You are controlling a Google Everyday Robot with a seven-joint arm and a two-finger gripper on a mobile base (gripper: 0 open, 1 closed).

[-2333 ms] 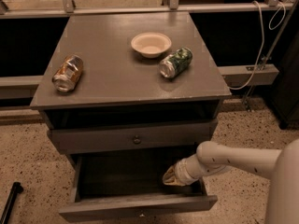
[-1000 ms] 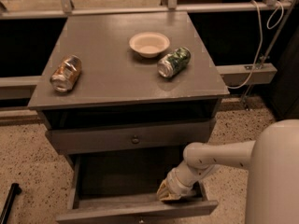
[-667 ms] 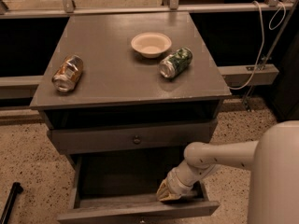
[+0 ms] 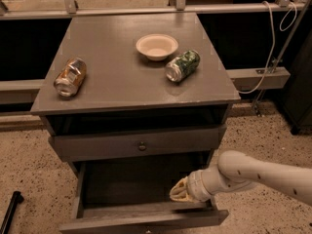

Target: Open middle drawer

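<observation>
One grey cabinet [image 4: 122, 82] stood with the middle drawer [image 4: 131, 183] pulled out below one shut drawer front [image 4: 97, 146]. One gripper [image 4: 179, 193] was inside the open drawer, at its right front corner; whether it was spread or closed, I could not tell. On the top lay two cans [image 4: 71, 76] [image 4: 183, 66] and one bowl [image 4: 156, 47].

Middle drawer [image 4: 141, 222] is pulled out, dark inside. The gripper [image 4: 178, 193] sits in its front right corner, right by the front panel. On the cabinet top [image 4: 117, 89]: a bowl [image 4: 156, 46], a green can [image 4: 183, 66] and a copper can [image 4: 70, 76], both tipped over.
</observation>
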